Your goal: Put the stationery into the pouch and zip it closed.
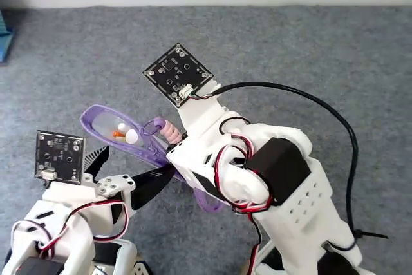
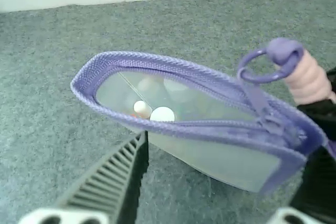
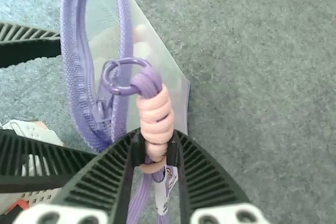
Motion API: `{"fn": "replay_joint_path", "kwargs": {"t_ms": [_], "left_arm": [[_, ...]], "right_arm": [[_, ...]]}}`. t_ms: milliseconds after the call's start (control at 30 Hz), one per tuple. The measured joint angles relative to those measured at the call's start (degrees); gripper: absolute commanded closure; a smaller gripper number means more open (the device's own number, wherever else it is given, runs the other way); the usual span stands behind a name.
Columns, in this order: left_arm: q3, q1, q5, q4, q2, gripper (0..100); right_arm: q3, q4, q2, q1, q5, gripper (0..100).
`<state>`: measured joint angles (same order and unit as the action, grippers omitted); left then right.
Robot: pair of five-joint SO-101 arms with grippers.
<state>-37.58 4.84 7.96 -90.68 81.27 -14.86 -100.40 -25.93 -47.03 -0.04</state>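
A see-through pouch (image 1: 96, 119) with a purple zipper rim hangs open above the grey carpet; its mouth (image 2: 173, 69) gapes along most of its length. Inside it are white-tipped stationery pieces (image 1: 131, 136) (image 2: 161, 114) and something orange (image 1: 118, 134). A pink coiled pull (image 3: 154, 111) (image 1: 171, 132) hangs from the purple ring (image 3: 118, 74) on the zipper slider (image 2: 268, 121). My right gripper (image 3: 154, 148) (image 1: 174, 149) is shut on that pink coil. My left gripper (image 2: 226, 156) (image 1: 138, 162) stands open, both ribbed fingers (image 2: 113, 174) on the same side of the pouch's lower body.
Grey carpet (image 1: 309, 49) spreads all around, with room at the back and right. A pale wall runs along the far edge. A blue object (image 1: 4, 33) sits at the far left edge. A black cable (image 1: 351, 152) loops off the right arm.
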Motion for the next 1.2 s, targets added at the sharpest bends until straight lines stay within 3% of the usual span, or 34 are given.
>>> {"fn": "replay_joint_path", "kwargs": {"t_ms": [200, 433, 633, 800, 933, 1067, 1200], "left_arm": [[0.0, 0.0, 2.8, 0.0, 0.1, 56], [0.7, 0.0, 3.6, 0.0, 0.1, 57], [-1.0, 0.0, -1.2, 1.0, 0.1, 61], [-6.1, 0.0, -8.7, 7.7, 0.1, 70], [-8.5, 0.0, -13.8, 14.0, 0.1, 71], [-12.3, 0.0, -14.4, 20.8, 0.0, 71], [-17.1, 0.0, -11.3, 29.3, -0.1, 71]], "right_arm": [[0.0, 0.0, 2.8, 0.5, 0.0, 99.1], [0.5, 0.0, 4.8, 7.3, 1.5, 99.1], [1.0, 0.0, 2.4, 8.9, 2.5, 99.1], [2.0, -0.2, -1.7, 9.7, 2.5, 99.1], [8.9, -0.2, -6.8, 14.4, 2.5, 99.1], [16.7, -0.2, -13.2, 18.5, 2.5, 99.1], [22.5, -0.2, -20.3, 18.1, 2.6, 99.1]]}}
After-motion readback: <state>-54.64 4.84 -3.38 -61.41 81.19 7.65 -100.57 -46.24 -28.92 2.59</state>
